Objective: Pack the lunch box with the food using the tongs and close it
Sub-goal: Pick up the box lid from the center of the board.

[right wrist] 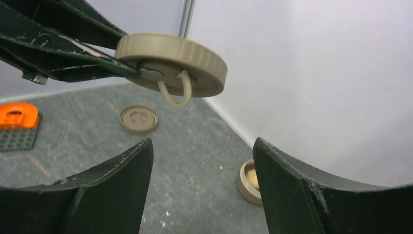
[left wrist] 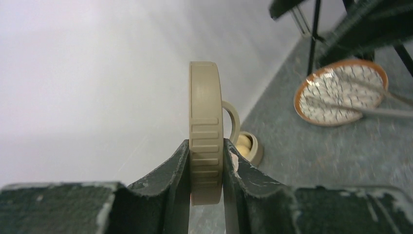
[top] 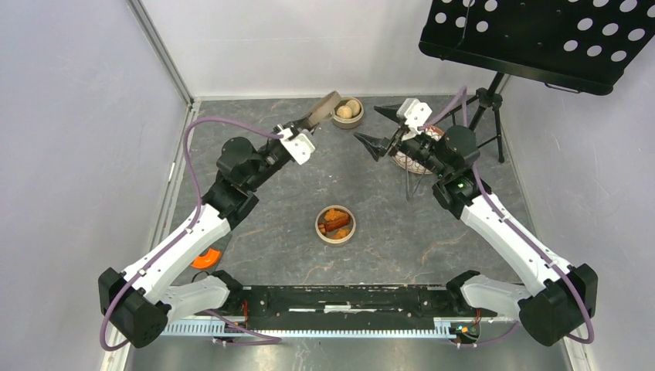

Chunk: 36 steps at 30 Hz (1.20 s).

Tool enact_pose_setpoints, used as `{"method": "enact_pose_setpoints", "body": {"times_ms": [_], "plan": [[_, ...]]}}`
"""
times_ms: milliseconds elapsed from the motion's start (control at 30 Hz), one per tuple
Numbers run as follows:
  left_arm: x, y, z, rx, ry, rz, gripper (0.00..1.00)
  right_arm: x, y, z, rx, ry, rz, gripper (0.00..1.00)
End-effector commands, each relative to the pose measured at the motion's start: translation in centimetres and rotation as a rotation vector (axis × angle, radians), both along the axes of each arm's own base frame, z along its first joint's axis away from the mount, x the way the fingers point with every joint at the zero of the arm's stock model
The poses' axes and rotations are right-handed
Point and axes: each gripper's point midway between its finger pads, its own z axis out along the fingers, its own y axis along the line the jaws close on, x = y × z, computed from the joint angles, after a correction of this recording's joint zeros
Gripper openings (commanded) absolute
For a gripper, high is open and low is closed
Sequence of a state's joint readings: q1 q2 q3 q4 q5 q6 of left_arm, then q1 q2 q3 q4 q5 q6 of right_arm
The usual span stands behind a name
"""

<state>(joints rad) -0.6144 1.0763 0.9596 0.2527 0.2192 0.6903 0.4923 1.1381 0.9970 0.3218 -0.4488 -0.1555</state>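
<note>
Closing looks to be in hand: the left gripper (left wrist: 205, 146) clamps the ribbed rim of a tan lid (left wrist: 205, 97), held on edge near the bun-filled lunch box tier (top: 347, 110) at twelve o'clock. The right gripper (right wrist: 202, 141) gapes wide, empty, at one o'clock above the tongs (left wrist: 394, 113). Next, the lid goes over to the open right gripper.

place: lab cell | signs: white enclosure walls (top: 77, 116), tripod (top: 488, 99), perforated panel (top: 541, 39)

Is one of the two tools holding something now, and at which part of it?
The left tool pinches the tan round lid near its edge, one finger on each flat face. The right tool is open and empty.
</note>
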Motion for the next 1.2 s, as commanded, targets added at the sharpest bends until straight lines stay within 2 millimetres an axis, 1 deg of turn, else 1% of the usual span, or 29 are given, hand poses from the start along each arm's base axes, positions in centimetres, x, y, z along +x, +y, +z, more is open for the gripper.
{"method": "enact_pose_setpoints", "body": {"times_ms": [0,33,133,267,400,500,600,700,900,1000,1167], "plan": [[-0.5,1.1,7.6,-0.274,-0.093,0.018,0.02,-1.8,0.3,4.3,0.156,-0.144,0.067,0.79],[-0.9,1.1,8.2,-0.286,-0.113,0.003,0.02,-2.1,0.5,4.4,0.165,-0.161,0.087,0.79],[-2.1,0.6,9.5,-0.288,-0.172,-0.059,0.02,-2.9,1.2,5.7,0.181,-0.219,0.139,0.79],[-3.7,0.3,11.6,-0.307,-0.244,-0.122,0.02,-4.1,2.5,7.4,0.189,-0.259,0.221,0.73],[-4.8,0.5,13.8,-0.376,-0.285,-0.161,0.02,-4.9,3.5,8.3,0.223,-0.262,0.263,0.71],[-5.5,0.4,14.9,-0.403,-0.314,-0.19,0.02,-4.9,3.7,9.3,0.265,-0.232,0.273,0.71],[-6.2,0.1,15.3,-0.415,-0.328,-0.223,0.02,-4.6,3.6,10.0,0.291,-0.231,0.259,0.73],[-6.7,-0.3,15.5,-0.414,-0.337,-0.248,0.02,-4.0,3.5,10.5,0.313,-0.228,0.234,0.73],[-7.6,-1.0,15.9,-0.42,-0.345,-0.287,0.02,-3.6,3.8,11.7,0.343,-0.249,0.24,0.72],[-7.9,-1.5,15.8,-0.413,-0.354,-0.296,0.02,-3.7,4.0,12.0,0.349,-0.26,0.253,0.68],[-7.7,-1.8,15.6,-0.408,-0.348,-0.295,0.02,-4.7,4.4,12.5,0.341,-0.305,0.28,0.53]]}}
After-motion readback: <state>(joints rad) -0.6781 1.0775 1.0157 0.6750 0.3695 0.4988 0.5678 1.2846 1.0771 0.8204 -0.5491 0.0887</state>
